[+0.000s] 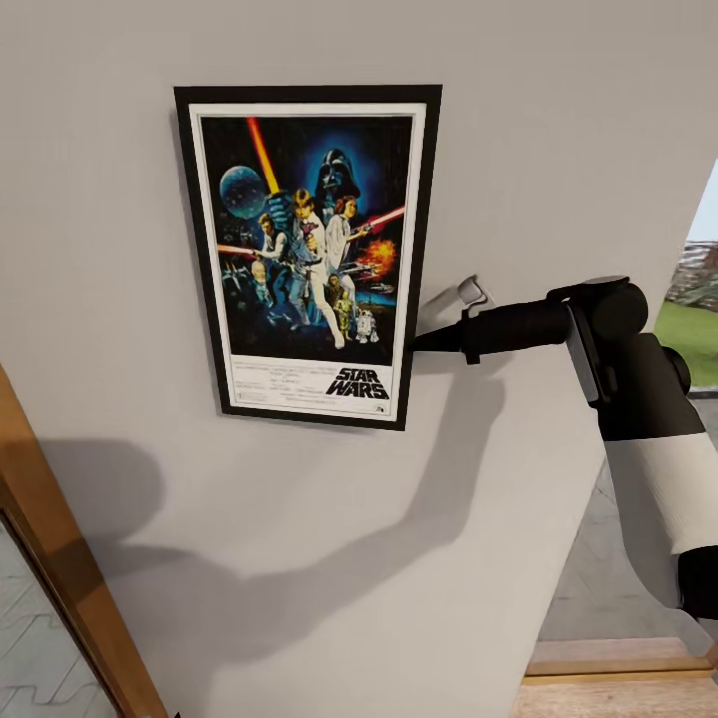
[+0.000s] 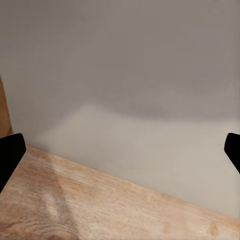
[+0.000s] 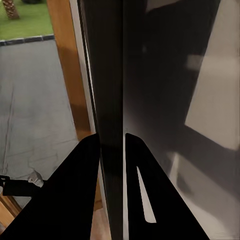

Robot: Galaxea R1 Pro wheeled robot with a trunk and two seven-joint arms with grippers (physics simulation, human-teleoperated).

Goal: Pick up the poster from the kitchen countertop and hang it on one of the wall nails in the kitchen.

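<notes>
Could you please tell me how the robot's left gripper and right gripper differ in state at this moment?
The black left gripper is open and holds nothing, facing bare grey wall; the black right gripper is shut on the black-framed Star Wars poster's right edge, holding it against that wall. Both have black fingers.

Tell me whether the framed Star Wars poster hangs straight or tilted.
Slightly tilted: the black-framed Star Wars poster leans against the grey wall, right end effector clamped on its edge.

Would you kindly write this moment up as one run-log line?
stage: poster held against wall | right gripper: shut on poster's right edge | left gripper: open, empty | nail: not discernible
</notes>
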